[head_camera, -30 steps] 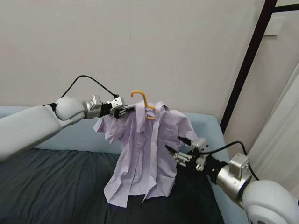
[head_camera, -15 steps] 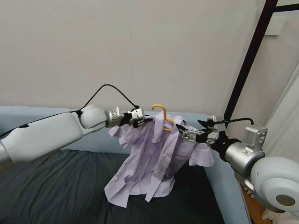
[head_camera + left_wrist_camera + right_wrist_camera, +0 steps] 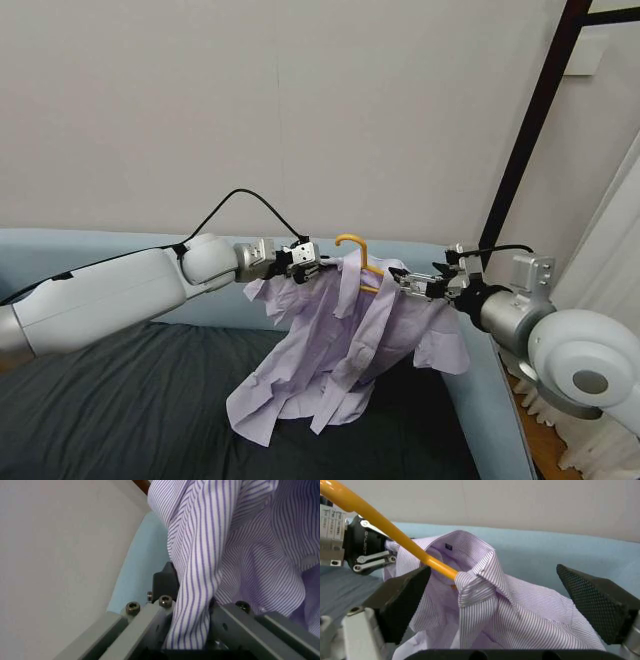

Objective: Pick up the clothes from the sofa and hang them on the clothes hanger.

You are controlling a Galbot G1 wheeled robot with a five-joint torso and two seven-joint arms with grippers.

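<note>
A lilac striped shirt [image 3: 335,345] hangs on a yellow hanger [image 3: 356,249] in the air above the sofa, its hem resting on the dark seat cushion [image 3: 110,400]. My left gripper [image 3: 306,263] is shut on the shirt's shoulder; the left wrist view shows the fabric [image 3: 240,547] pinched between the fingers of that gripper [image 3: 190,607]. At the other shoulder, my right gripper [image 3: 407,284] is open. In the right wrist view that gripper [image 3: 492,573] stands wide, with the collar [image 3: 475,566] and hanger [image 3: 395,528] between its pads.
The pale blue sofa back [image 3: 120,250] runs along a plain wall. A black upright pole [image 3: 528,135] stands at the right, with a white curtain [image 3: 610,260] beside it. Wood floor [image 3: 545,455] shows past the sofa's right arm.
My left arm carried the shirt and hanger to the right. The right gripper moved across from beside the shirt's side to its shoulder. More of the hem now lies on the cushion.
</note>
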